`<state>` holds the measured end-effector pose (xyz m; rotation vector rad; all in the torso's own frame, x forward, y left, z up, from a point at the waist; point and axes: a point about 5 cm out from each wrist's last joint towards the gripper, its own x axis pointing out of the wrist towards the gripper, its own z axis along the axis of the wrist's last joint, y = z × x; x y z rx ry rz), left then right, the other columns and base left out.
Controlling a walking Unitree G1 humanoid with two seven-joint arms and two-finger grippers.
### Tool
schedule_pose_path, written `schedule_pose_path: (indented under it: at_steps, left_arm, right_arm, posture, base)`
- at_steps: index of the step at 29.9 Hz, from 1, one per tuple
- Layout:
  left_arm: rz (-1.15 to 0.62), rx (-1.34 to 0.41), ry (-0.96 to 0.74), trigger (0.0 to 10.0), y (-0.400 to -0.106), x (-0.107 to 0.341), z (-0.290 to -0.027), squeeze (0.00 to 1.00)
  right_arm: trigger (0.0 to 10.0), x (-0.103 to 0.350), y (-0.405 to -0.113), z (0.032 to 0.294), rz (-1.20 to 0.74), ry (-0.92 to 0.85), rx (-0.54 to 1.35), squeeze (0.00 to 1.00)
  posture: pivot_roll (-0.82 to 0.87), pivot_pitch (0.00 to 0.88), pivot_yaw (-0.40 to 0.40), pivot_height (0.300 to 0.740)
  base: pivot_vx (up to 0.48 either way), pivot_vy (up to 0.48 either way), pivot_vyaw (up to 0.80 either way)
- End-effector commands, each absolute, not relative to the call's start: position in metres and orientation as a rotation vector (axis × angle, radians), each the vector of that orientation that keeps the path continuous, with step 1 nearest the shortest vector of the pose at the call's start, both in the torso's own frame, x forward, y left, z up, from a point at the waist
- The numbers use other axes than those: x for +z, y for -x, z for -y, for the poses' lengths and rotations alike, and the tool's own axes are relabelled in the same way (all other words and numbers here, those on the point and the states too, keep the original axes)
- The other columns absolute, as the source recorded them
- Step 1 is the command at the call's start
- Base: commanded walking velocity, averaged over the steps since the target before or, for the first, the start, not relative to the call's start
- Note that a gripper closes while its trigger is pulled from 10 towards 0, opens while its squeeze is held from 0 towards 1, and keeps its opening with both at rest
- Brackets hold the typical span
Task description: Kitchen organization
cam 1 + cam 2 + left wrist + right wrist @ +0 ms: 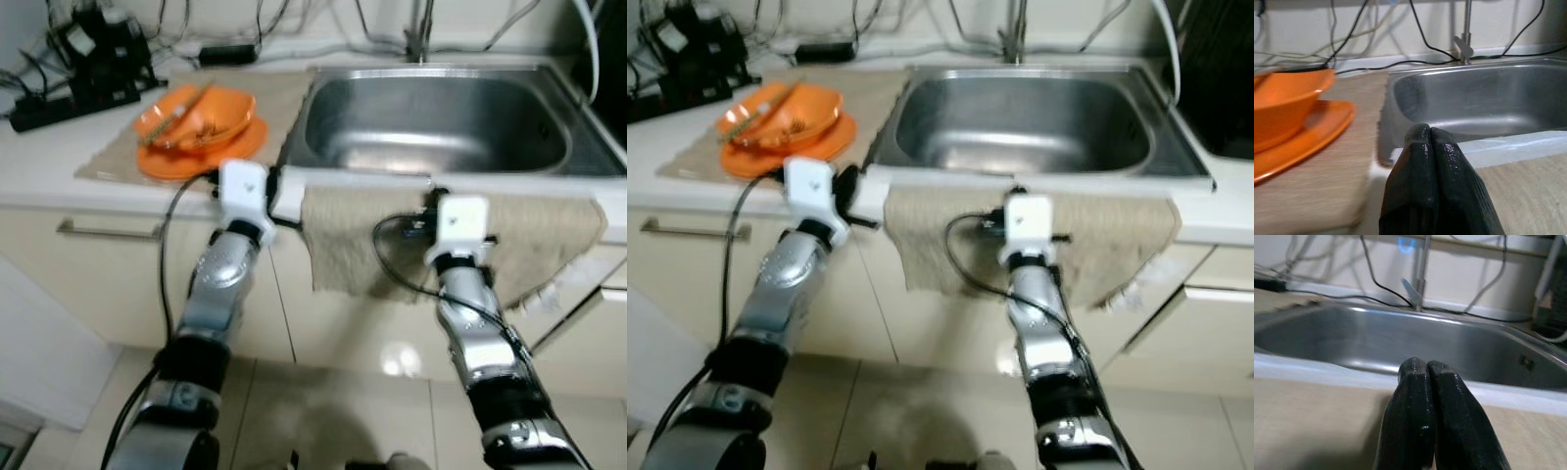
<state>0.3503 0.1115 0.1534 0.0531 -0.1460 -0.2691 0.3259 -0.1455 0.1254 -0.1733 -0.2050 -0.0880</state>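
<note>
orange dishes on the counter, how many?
2: an orange bowl sitting on an orange plate, both on the mat left of the sink. More could be stacked unseen between them.

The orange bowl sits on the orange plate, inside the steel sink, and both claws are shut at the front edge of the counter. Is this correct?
Not quite. The orange bowl does sit on the orange plate, but on the mat to the left of the sink, not inside it; the left eye view shows this. The left claw and right claw are shut, as you say.

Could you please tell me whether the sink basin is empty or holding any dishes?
Empty: the sink shows bare steel in all views. The orange bowl sits on the counter.
</note>
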Motion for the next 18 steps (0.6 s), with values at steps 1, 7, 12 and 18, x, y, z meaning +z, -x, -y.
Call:
schedule_pose_path:
  at_steps: [1, 7, 12, 18]
  left_arm:
    - [0.143, -0.236, -0.069, 10.0, -0.353, 0.1564, -0.1201, 0.0]
    - [0.134, -0.238, -0.066, 10.0, -0.3532, 0.1553, -0.1208, 0.0]
    - [0.127, -0.247, -0.094, 10.0, -0.3532, 0.1548, -0.1201, 0.0]
    - [0.131, -0.259, -0.118, 10.0, -0.3531, 0.1555, -0.1197, 0.0]
  right_arm:
    - [10.0, 0.1324, -0.3273, 0.1378, 0.236, 0.167, -0.068, 0.0]
    - [10.0, 0.1285, -0.3258, 0.1395, 0.217, 0.166, -0.075, 0.0]
    - [10.0, 0.127, -0.3251, 0.1386, 0.21, 0.162, -0.075, 0.0]
    - [10.0, 0.1248, -0.3241, 0.1365, 0.203, 0.161, -0.069, 0.0]
  posture:
    - [-0.05, 0.0, 0.069, 0.74]
    - [-0.05, 0.0, 0.071, 0.74]
    - [-0.05, 0.0, 0.074, 0.74]
    - [-0.05, 0.0, 0.077, 0.74]
  base:
    - [0.0, 0.0, 0.0]
    - [0.0, 0.0, 0.0]
    - [0.0, 0.0, 0.0]
    - [0.0, 0.0, 0.0]
